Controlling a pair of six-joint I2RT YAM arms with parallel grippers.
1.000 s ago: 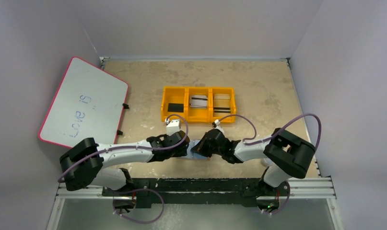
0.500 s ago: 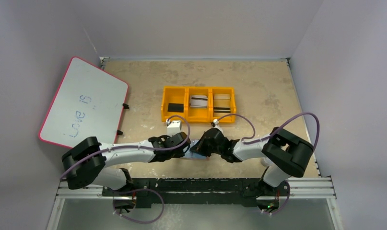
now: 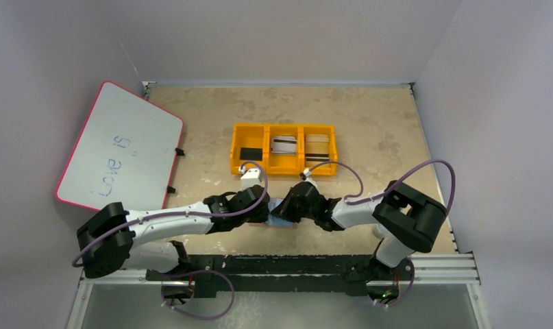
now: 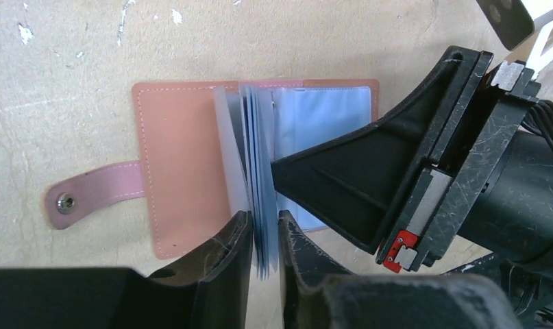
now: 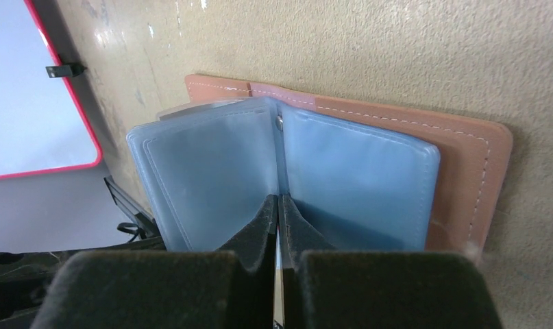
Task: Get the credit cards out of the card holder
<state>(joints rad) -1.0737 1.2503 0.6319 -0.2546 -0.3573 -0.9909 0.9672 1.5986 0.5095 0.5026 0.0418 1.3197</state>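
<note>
The tan leather card holder (image 4: 184, 171) lies open on the table between both grippers (image 3: 279, 218). Its snap tab (image 4: 88, 195) points left. My left gripper (image 4: 263, 221) is shut on a stack of pale blue-grey inner sleeves (image 4: 256, 144), which it holds upright on edge. My right gripper (image 5: 279, 200) is shut, with its tips pressed at the fold between two blue sleeves (image 5: 355, 178). Its black finger (image 4: 342, 171) lies over the holder's right half. I cannot tell loose credit cards from sleeves. In the top view the left gripper (image 3: 262, 214) and the right gripper (image 3: 292, 209) nearly touch.
An orange three-compartment tray (image 3: 268, 147) stands just behind the grippers and holds a few cards (image 3: 284, 144). A red-edged whiteboard (image 3: 119, 147) leans at the left; it also shows in the right wrist view (image 5: 27, 82). The table's near edge lies just in front of the holder.
The left arm's elbow has swung left and down, and its wrist has edged slightly back. Both grippers stay at the holder, and the right arm has barely moved.
</note>
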